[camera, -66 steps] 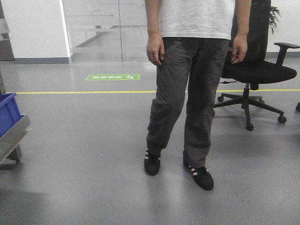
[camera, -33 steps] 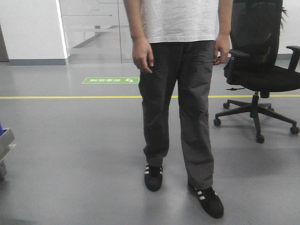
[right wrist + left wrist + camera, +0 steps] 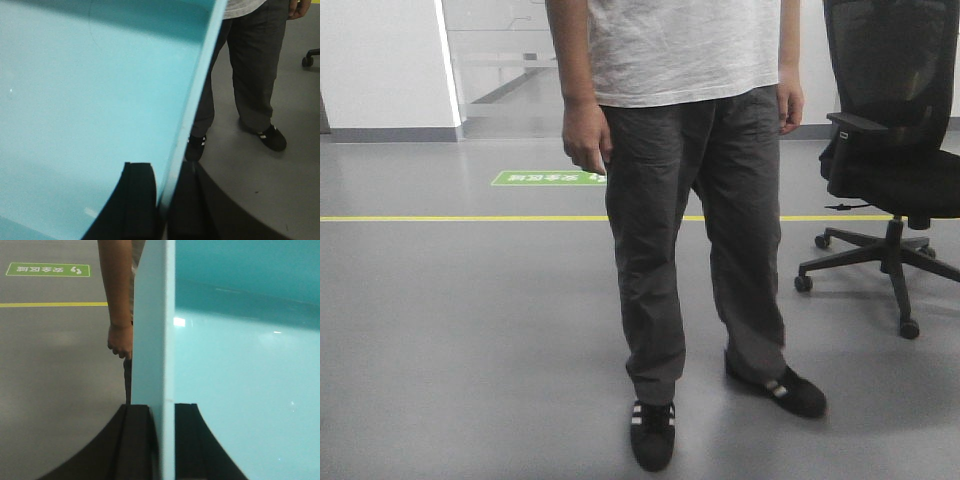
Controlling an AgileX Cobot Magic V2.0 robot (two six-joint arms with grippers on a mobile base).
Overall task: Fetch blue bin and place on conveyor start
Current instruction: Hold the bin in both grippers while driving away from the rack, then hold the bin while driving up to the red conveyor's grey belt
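Above grey floor (image 3: 470, 330), left tool (image 3: 163, 409) and right tool (image 3: 162, 167) each clamp a blue bin (image 3: 245, 390) wall.

even indoor light, soft floor (image 3: 470, 330) sheen, glare specks on blue bin (image 3: 240, 390)

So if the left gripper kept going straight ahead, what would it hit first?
Carrying the blue bin with it, the left gripper would probably meet the person's hand first; distance is unclear.

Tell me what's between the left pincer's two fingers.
One wall of the blue bin, edge-on, gripped by the left pincer, in the left wrist view.
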